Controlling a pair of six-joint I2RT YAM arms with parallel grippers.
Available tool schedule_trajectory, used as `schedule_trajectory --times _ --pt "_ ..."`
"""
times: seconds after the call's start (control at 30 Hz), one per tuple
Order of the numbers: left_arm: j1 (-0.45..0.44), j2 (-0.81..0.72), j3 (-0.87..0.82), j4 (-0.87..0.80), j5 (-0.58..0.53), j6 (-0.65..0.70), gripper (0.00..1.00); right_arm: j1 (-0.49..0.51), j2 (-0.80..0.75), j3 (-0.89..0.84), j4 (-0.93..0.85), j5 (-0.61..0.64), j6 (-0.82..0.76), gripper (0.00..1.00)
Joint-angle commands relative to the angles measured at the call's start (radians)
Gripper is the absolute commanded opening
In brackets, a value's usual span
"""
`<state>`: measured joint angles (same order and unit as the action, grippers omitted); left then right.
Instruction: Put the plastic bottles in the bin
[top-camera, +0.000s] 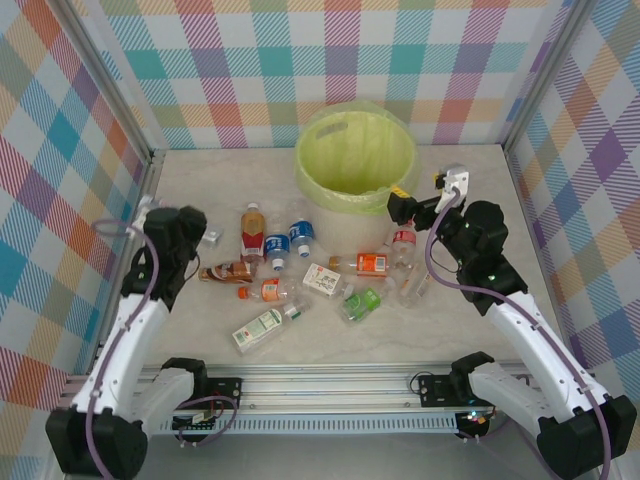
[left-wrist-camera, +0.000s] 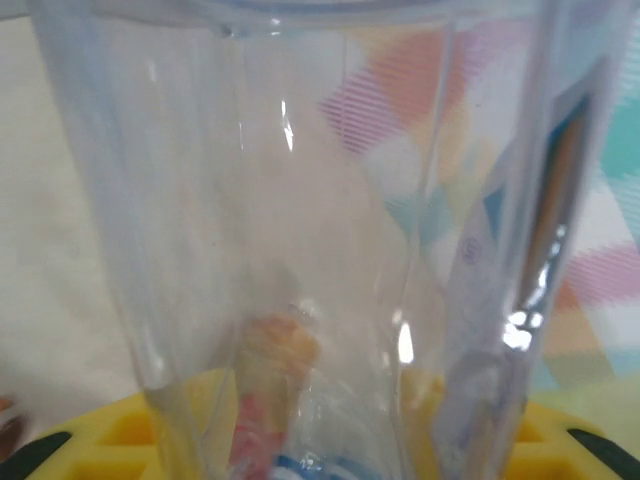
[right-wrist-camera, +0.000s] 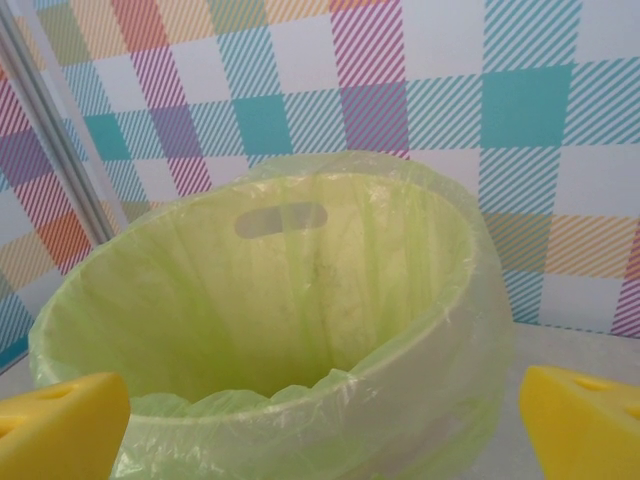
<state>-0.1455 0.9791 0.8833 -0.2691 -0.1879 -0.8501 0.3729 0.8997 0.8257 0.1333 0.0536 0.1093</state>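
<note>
At the table's (top-camera: 200, 180) left, my left gripper (top-camera: 203, 238) is bracketing a clear bottle (left-wrist-camera: 300, 200) with narrow-set jaws, hold unconfirmable, its slick wall likely threatening to squirt free; my right gripper (top-camera: 402, 207) is hanging wide open, empty.

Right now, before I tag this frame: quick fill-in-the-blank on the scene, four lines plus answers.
1. The bin is lined with a ___ plastic bag.
2. The right hand faces the bin with its jaws ___.
3. Right in front of the left hand is a ___ plastic bottle.
4. The other bottles lie on the ___, outside the bin.
Missing words: yellow-green; open; clear; table.
</note>
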Motion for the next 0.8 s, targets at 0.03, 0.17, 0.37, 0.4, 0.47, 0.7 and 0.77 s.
schedule_trajectory --times 0.03,0.17,0.37,0.4,0.47,0.7,0.77 --pt "-0.16 0.175 0.236 0.139 0.072 0.302 0.44 0.001 -0.031 -0.019 0.026 0.057 0.053 1.0" --pt "-0.218 0.331 0.423 0.232 0.193 0.386 0.44 0.001 -0.065 -0.026 -0.019 0.073 0.073 1.0" --pt "-0.338 0.55 0.713 0.205 0.292 0.569 0.45 0.001 -0.11 -0.032 -0.077 0.099 0.087 0.99" --pt "-0.356 0.581 0.75 0.195 0.292 0.599 0.45 0.001 -0.115 -0.033 -0.08 0.106 0.087 1.0" --pt "-0.382 0.652 0.832 0.149 0.288 0.641 0.46 0.001 -0.126 -0.034 -0.083 0.115 0.09 1.0" --pt "-0.4 0.932 1.214 -0.19 0.338 0.686 0.47 0.001 -0.154 -0.034 -0.118 0.128 0.105 1.0" --pt "-0.413 1.029 1.369 -0.337 0.343 0.712 0.48 0.0 -0.161 -0.035 -0.131 0.135 0.108 1.0"
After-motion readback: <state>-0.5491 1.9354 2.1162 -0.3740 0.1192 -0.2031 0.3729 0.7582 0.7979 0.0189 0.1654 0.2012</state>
